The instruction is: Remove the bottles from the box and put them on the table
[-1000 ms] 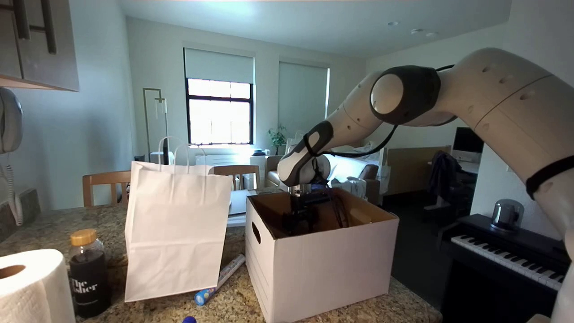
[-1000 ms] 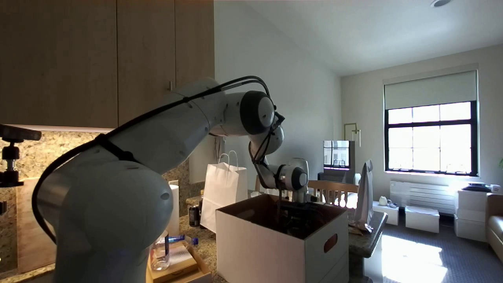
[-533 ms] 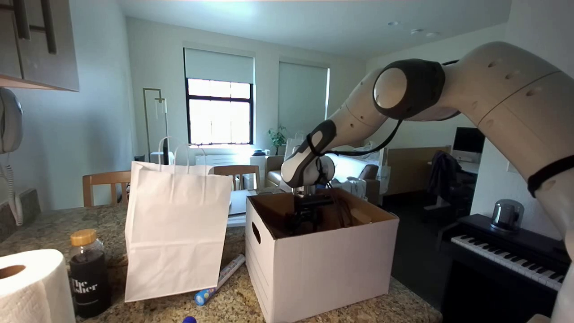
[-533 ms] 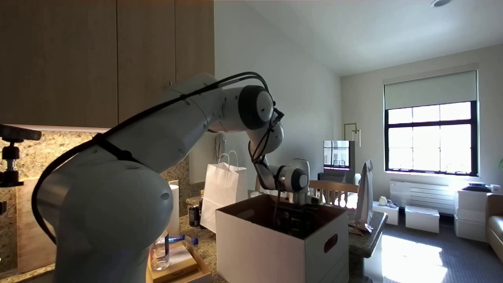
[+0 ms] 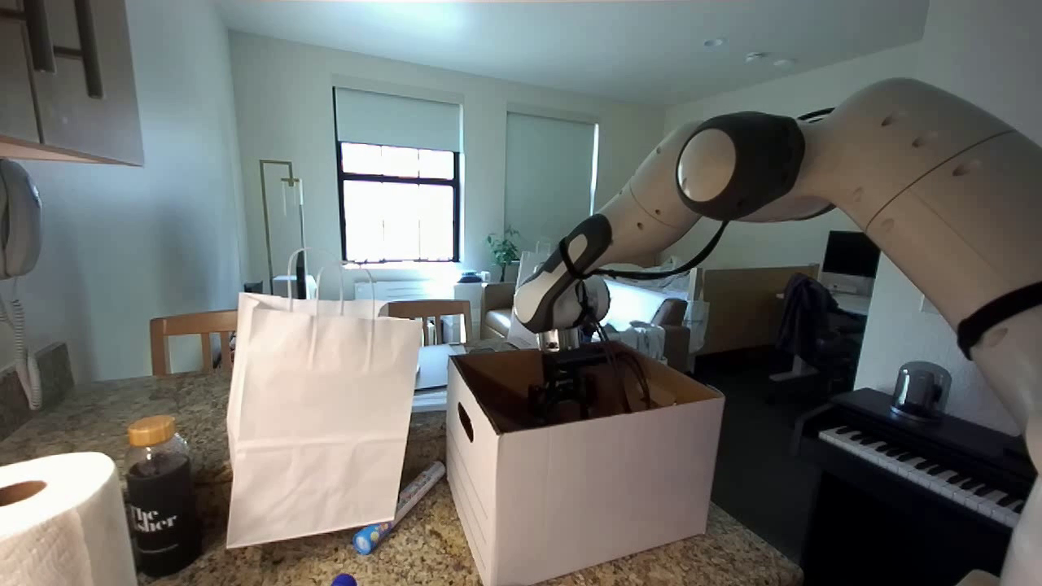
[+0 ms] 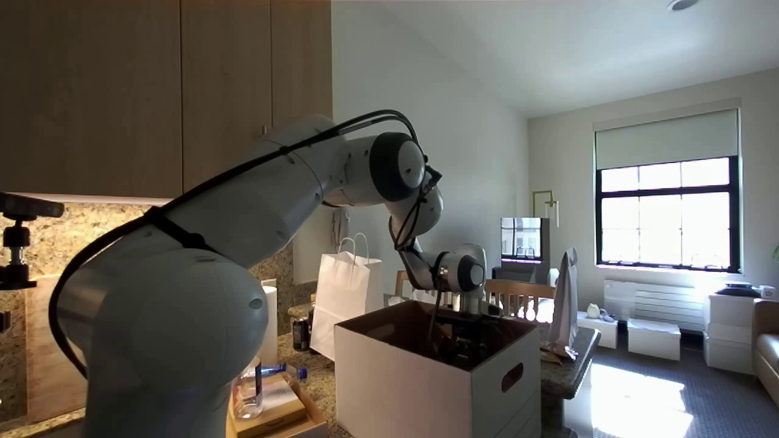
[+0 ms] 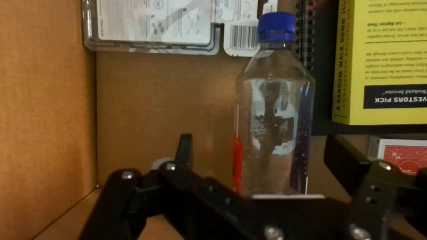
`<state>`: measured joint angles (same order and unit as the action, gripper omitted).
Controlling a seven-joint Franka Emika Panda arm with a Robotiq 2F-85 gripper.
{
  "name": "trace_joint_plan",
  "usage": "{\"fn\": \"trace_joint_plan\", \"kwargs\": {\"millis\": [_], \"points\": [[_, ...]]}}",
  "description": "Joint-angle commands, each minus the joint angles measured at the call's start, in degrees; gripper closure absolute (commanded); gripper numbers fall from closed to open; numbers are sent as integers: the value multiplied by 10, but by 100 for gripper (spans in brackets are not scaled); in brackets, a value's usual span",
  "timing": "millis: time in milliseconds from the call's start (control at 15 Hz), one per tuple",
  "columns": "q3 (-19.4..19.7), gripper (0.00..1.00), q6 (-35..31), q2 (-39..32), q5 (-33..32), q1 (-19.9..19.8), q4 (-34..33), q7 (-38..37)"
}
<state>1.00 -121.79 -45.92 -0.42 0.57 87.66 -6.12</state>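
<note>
The white box [image 5: 602, 496] with its brown inside stands on the speckled table [image 5: 431, 533]; the box also shows in an exterior view [image 6: 401, 383]. My gripper [image 5: 562, 399] is down inside the box opening, partly hidden by the walls. In the wrist view the gripper [image 7: 262, 151] is open, its fingers on either side of the lower part of a clear bottle with a blue cap [image 7: 273, 110], not touching it. The bottle lies in the box. Outside the box, a clear bottle [image 6: 248, 392] and a blue-capped bottle [image 6: 300, 372] show in an exterior view.
In the box are a clear plastic package [image 7: 153, 26], a yellow book [image 7: 383, 63], a black spiral notebook [image 7: 320, 110] and red cards [image 7: 405, 156]. A white paper bag [image 5: 321, 431], a blue-ended tube [image 5: 407, 505] and a dark jar [image 5: 163, 513] stand or lie beside the box.
My gripper has shifted slightly to the right inside the box in both exterior views, and it looks turned a little. The arm's elbow has risen slightly. The box has not moved.
</note>
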Motion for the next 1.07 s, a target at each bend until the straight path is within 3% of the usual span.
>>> {"fn": "trace_joint_plan", "kwargs": {"millis": [0,333,600,800,867,1000], "points": [[7,0,15,-49,-7,2,-34,5],[10,0,13,-86,-10,5,-79,2],[6,0,68,-107,-10,5,-111,15],[-20,0,117,-84,10,-12,-109,72],[-2,0,99,-49,1,-4,-104,36],[-2,0,103,-49,1,-5,-106,38]]}}
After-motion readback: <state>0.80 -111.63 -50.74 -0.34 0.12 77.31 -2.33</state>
